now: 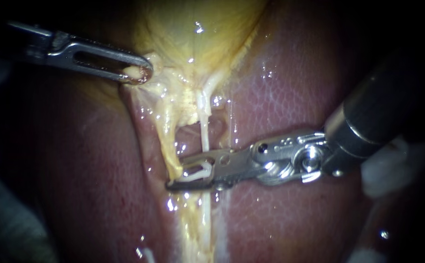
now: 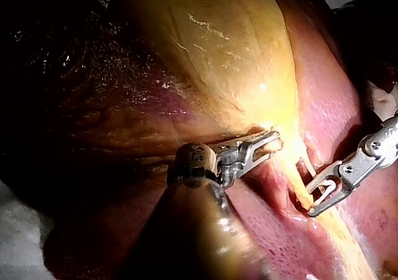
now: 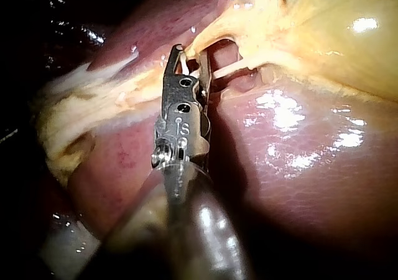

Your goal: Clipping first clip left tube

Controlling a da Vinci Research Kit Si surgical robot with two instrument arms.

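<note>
My left instrument (image 1: pixel 138 73) clamps the pale yellow gallbladder (image 1: pixel 193 29) at its neck, likely to stretch the tubes. My right instrument (image 1: pixel 188 171) holds a white plastic clip (image 1: pixel 198 170) between parted jaws. Their mouth sits at the yellowish stringy left tube (image 1: pixel 168 141), seemingly lining up to squeeze.

Endoscope light pools at the frame's centre, leaving the corners near black. Wet glints speckle the gallbladder (image 1: pixel 197 29) and liver (image 1: pixel 290 97); hard glare flares off the right instrument (image 1: pixel 175 174) and its white clip (image 1: pixel 198 171).
</note>
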